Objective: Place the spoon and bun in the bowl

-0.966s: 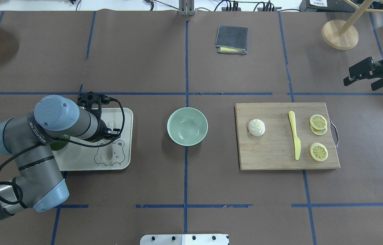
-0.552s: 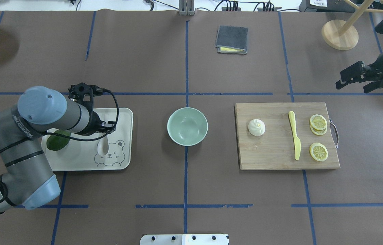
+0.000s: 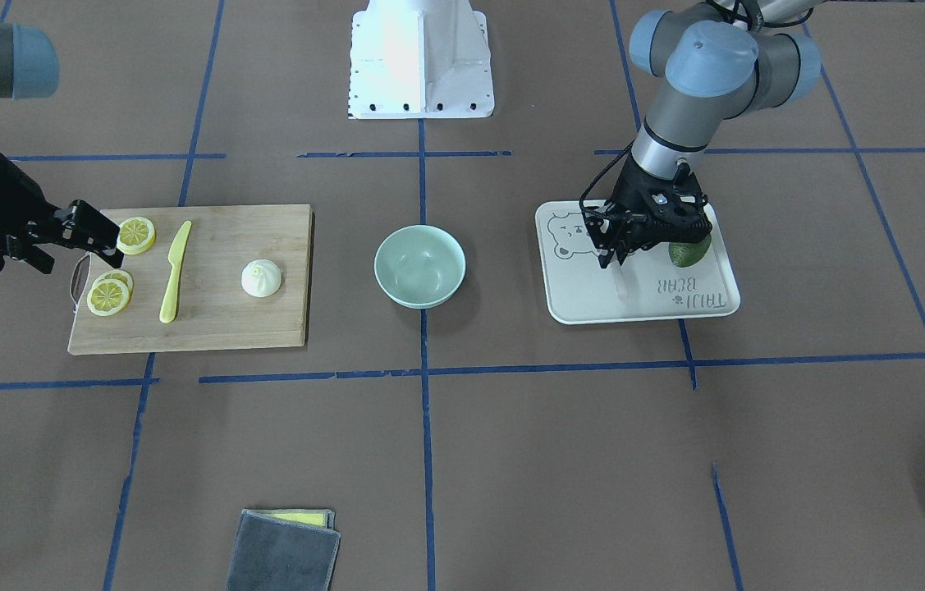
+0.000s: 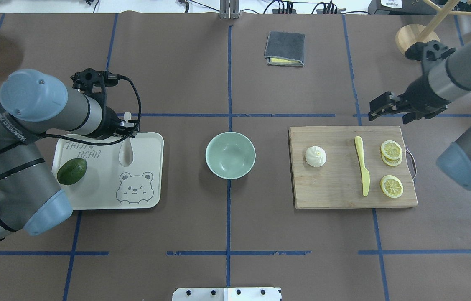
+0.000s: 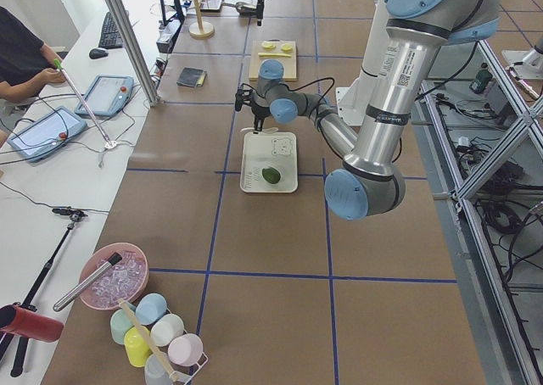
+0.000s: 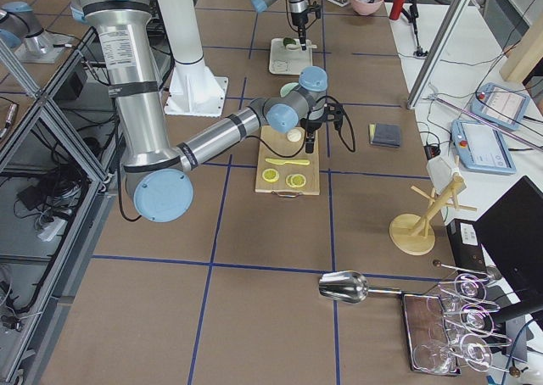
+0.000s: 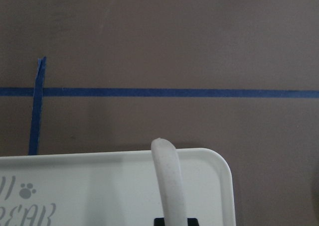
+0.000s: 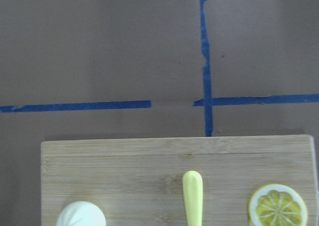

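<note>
**Front-facing view.** I am reading the left gripper (image 3: pixel 611 256) as closed on the spoon (image 3: pixel 620 283), whose pale body is showing just below the fingers, over the bear tray (image 3: pixel 634 310). The mint bowl (image 3: pixel 419 300) is sitting empty, well off to this gripper's right. The steamed bun (image 3: pixel 262 278) is lying beyond it on the cutting board (image 3: pixel 216 324). In my judgement the carry is calling for a lift clear of the tray lip, level travel, and a low release over the bowl's centre so the spoon is not bouncing out.

**Overhead view.** The right gripper (image 4: pixel 378 109) is hovering with jaws apart, holding nothing. The bun (image 4: pixel 315 156) is lying to its left and nearer the robot. The wrist is masking the left fingertips, so I am not confirming how much of the spoon (image 4: pixel 127 152) they are holding.

**Left side view.** Everything is showing too small, and I cannot tell whether the spoon is clear of the tray.

**Right side view.** The jaws are not readable.

**Left wrist view.** A slim rounded end of the spoon (image 7: pixel 168 186) is projecting forward over the tray's corner. The frame edge is cutting off the fingers.

**Right wrist view.** The bottom edge is clipping the bun (image 8: pixel 80 214), and no fingers are showing.
</note>
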